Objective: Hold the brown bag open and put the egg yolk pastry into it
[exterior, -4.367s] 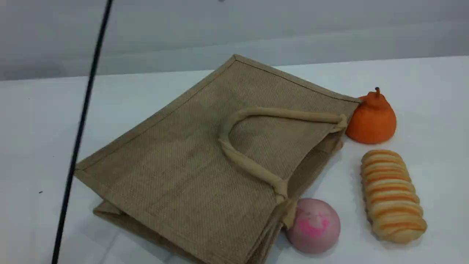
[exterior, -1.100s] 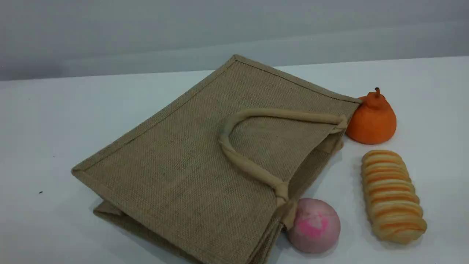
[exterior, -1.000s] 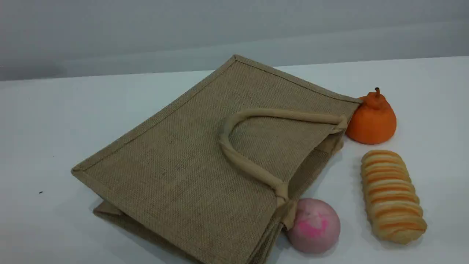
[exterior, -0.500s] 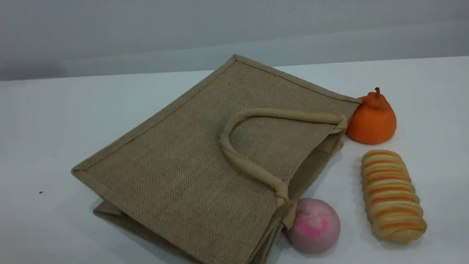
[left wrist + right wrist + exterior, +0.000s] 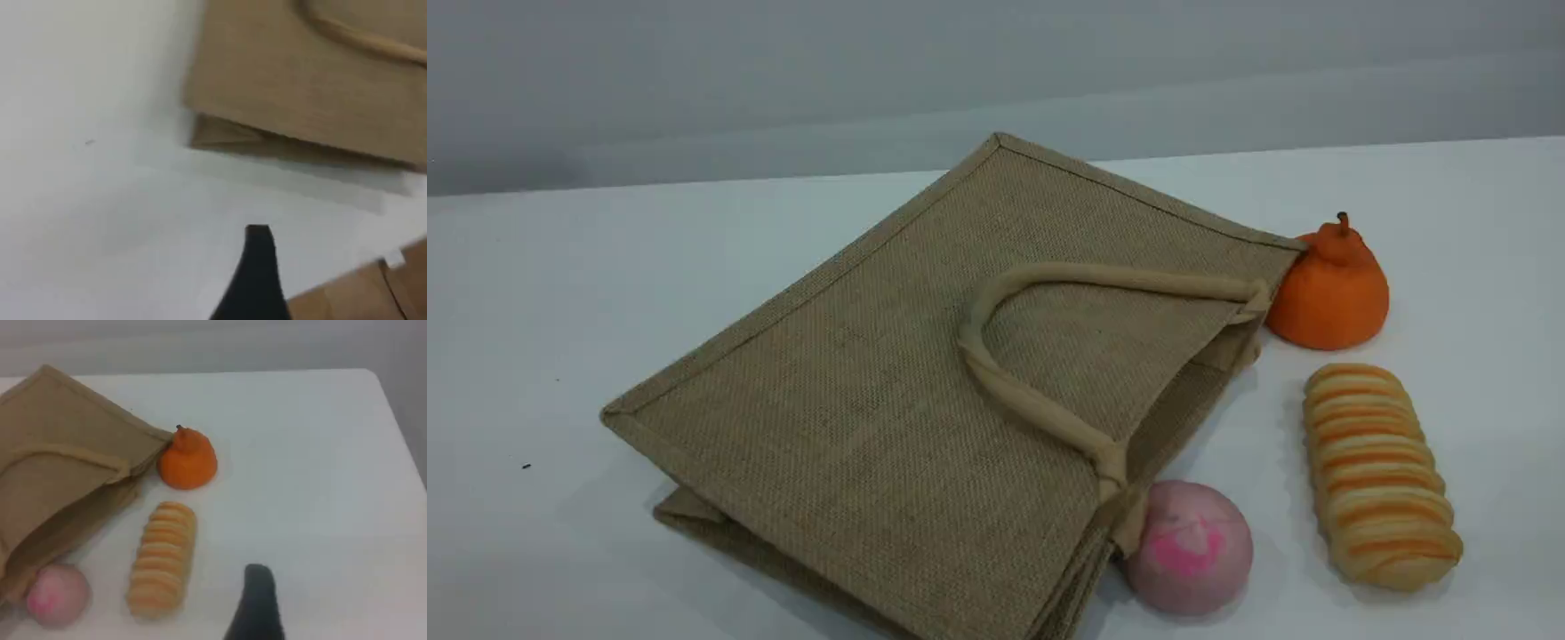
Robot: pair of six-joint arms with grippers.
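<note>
Flat on the desk [image 5: 560, 293] — the brown bag [image 5: 854, 400], a pink bun [image 5: 1192, 551] just beside its mouth. Wide apart, holding nothing — left fingers [image 5: 257, 267] and right fingers [image 5: 257, 600].

Orange fruit [image 5: 1329, 289], perhaps a tangerine; striped loaf [image 5: 1380, 476]; pink-marked bun [image 5: 1190, 548].

We see coarse, matt woven jute on the brown bag [image 5: 845, 418], softer padded beige cloth on its handle [image 5: 1021, 400], a smooth, faintly glossy white table [image 5: 534, 293], a matt pink bun [image 5: 1190, 547], a smooth-skinned striped loaf [image 5: 1378, 476], a dull orange fruit [image 5: 1329, 293]
</note>
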